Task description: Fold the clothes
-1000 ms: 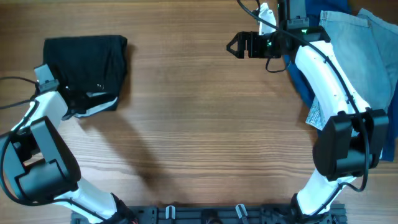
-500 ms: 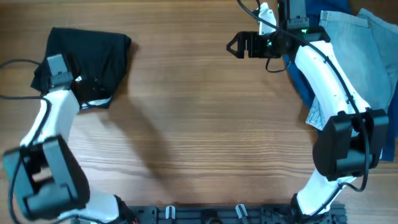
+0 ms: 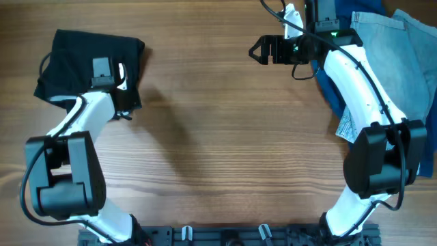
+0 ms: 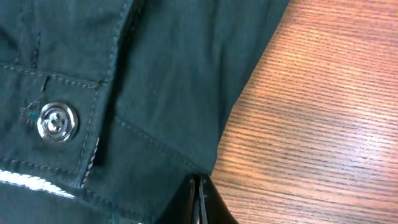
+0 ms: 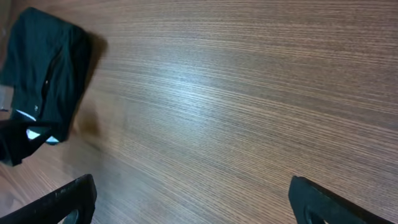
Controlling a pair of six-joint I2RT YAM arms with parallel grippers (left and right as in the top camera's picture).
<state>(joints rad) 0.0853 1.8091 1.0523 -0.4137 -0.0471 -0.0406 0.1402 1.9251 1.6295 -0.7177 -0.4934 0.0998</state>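
The clothes, black shorts (image 3: 75, 58), lie folded at the table's far left; the right wrist view shows them too (image 5: 43, 68). My left gripper (image 3: 126, 106) is at their lower right corner. Up close, its fingers (image 4: 199, 199) are pressed together, shut on the hem of the shorts (image 4: 168, 93), beside a metal button (image 4: 57, 121) and a sliver of pale waistband (image 4: 25, 180). My right gripper (image 3: 256, 49) hovers open over bare wood at the far middle, and its wide-set fingertips (image 5: 199, 205) have nothing between them.
Light-blue denim shorts (image 3: 392, 48) are piled at the far right, with a royal-blue garment (image 3: 333, 92) under the right arm. A black cable (image 3: 17, 87) loops along the left arm. Bare wood (image 3: 225, 150) spans the middle.
My left gripper has swept from the shorts' left side to their lower right corner, pulling cloth along. The white waistband strip still shows from overhead. The right arm has not moved.
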